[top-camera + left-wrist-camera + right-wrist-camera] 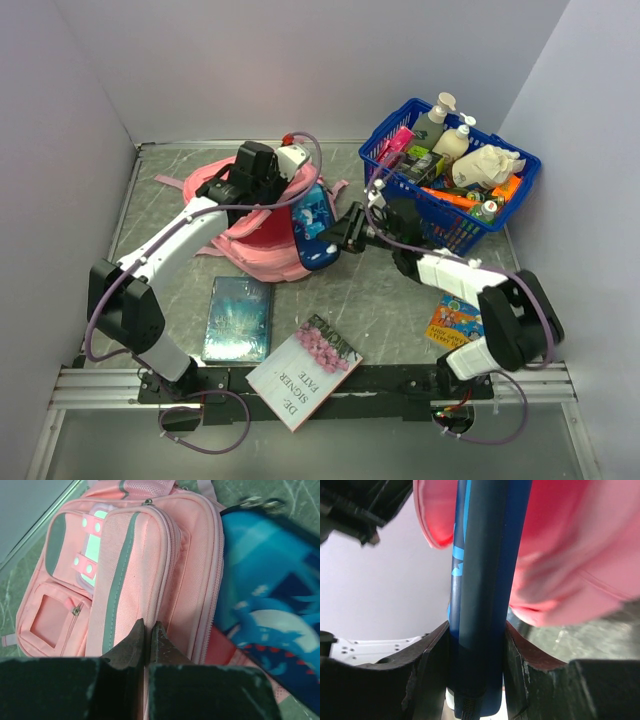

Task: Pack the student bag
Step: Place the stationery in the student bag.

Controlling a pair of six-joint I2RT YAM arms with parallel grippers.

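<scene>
Right of the student bag point(262, 250), the right gripper point(347, 228) was clamped on a flat blue case point(316, 222). The case was held on edge with its leading end at the bag's mouth, where red lining showed. On the bag's far side, the left gripper point(148, 631) was closed, tips together on pink fabric beside a zip seam. It appeared to pinch a fold and hold the mouth up.

Assessment: the case should enter lengthwise and edge-on while the left arm holds the opening taut. It should be released only once seated deep, otherwise it may snag the zip and slide out.

The bag lay on the table point(400, 290), ahead of the left arm.

Nearer than the bag, a pale book point(305, 372) read "DE SIGNER FATE". A teal book point(238, 318) beside it and a colourful booklet point(456, 320) right of the bag bore nothing legible. Beyond the bag to the right, labels in the blue basket point(510, 205) were too small to read.
</scene>
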